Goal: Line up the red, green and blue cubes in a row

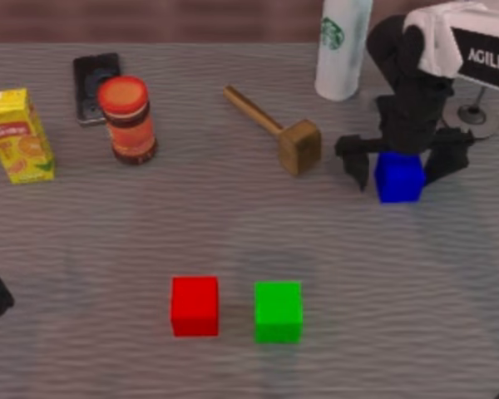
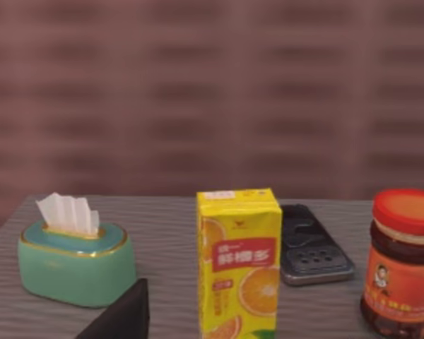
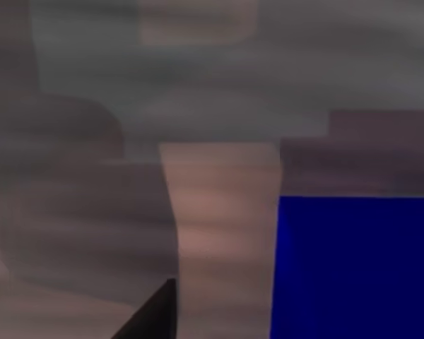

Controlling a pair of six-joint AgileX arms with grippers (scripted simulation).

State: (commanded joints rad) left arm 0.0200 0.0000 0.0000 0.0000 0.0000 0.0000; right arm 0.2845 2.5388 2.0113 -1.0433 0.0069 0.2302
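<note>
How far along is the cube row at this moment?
Done: the red cube and green cube sit side by side, apart, near the table's front. In hand: the right gripper straddles the blue cube at the far right, fingers open. Left: moving blue into the row. The left arm is parked at the left edge.

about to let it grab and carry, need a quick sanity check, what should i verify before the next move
1. Right claw straddles the blue cube, one finger on each side: ok.
2. Claw open, not yet shut on the cube: ok.
3. Finger contact with the cube faces: cannot tell.
4. Red cube and green cube sit side by side at the front, a small gap between them: ok.
5. Bare table to the right of the green cube for the blue one: ok.
6. Wooden mallet and white cup stand off the direct path to that spot: ok.
</note>
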